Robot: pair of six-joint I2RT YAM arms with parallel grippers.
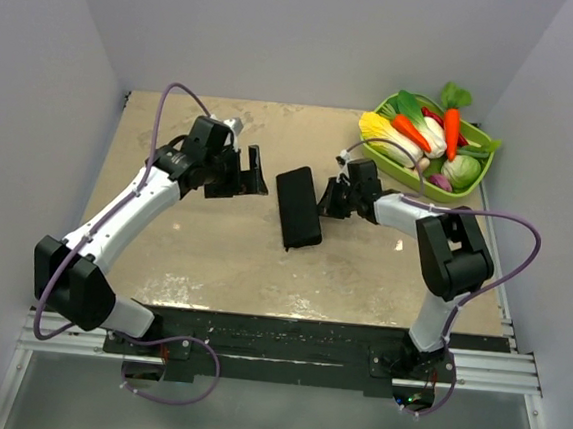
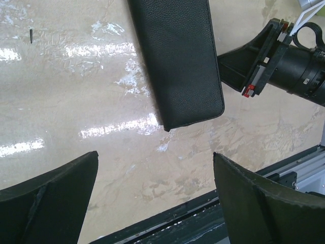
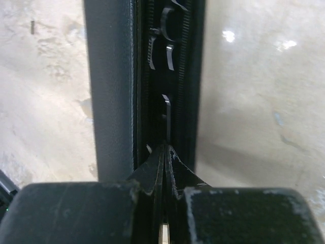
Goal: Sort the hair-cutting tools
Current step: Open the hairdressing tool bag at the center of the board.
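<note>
The flat black folding case (image 1: 298, 208) lies mid-table; it also shows in the left wrist view (image 2: 177, 56). My right gripper (image 1: 332, 198) sits at its right edge. In the right wrist view the case (image 3: 109, 76) is seen edge-on and slightly open, with silver scissors parts (image 3: 167, 51) glinting inside. The right gripper (image 3: 166, 148) is shut, its tips in the slot, with nothing between them. My left gripper (image 1: 254, 172) hangs open and empty left of the case (image 2: 155, 155). No combs show.
A green basket (image 1: 384, 111) of toy vegetables stands at the back right. The right arm's gripper (image 2: 244, 66) shows beside the case in the left wrist view. The table's front rail (image 2: 203, 213) lies below the left fingers. A tiny dark speck (image 2: 31, 34) lies on the table.
</note>
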